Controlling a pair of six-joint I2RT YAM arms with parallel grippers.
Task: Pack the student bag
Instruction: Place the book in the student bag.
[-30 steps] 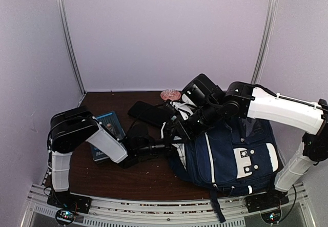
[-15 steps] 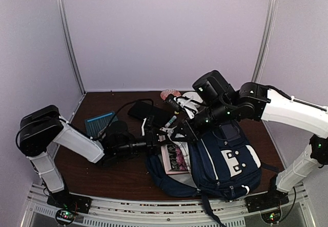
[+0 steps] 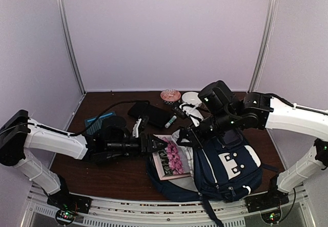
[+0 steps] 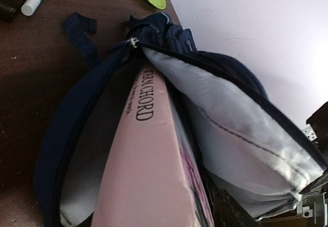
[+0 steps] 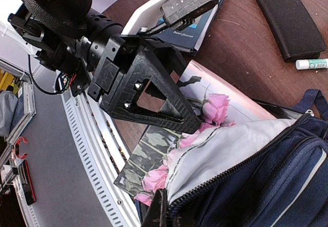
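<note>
Large navy blue fabric backpack with thin white stripes (image 3: 225,160): lies on the right half of the dark brown wooden table (image 3: 102,173) with its mouth gaping leftward, whereas a second ago it lay flatter and showed no book. Pink hardcover book with a rose cover (image 3: 171,158): now half inside that mouth, spine towards the left arm. Left gripper (image 3: 152,137): fingers open around the book's spine, wider than a second ago; right gripper (image 3: 185,137): pinched tight on the backpack's upper zip edge, as before.

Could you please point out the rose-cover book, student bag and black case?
rose-cover book (image 3: 173,156), top view, pink flowers.
student bag (image 3: 228,174), top view, front pocket.
black case (image 5: 288,19), right wrist view, its middle.
</note>
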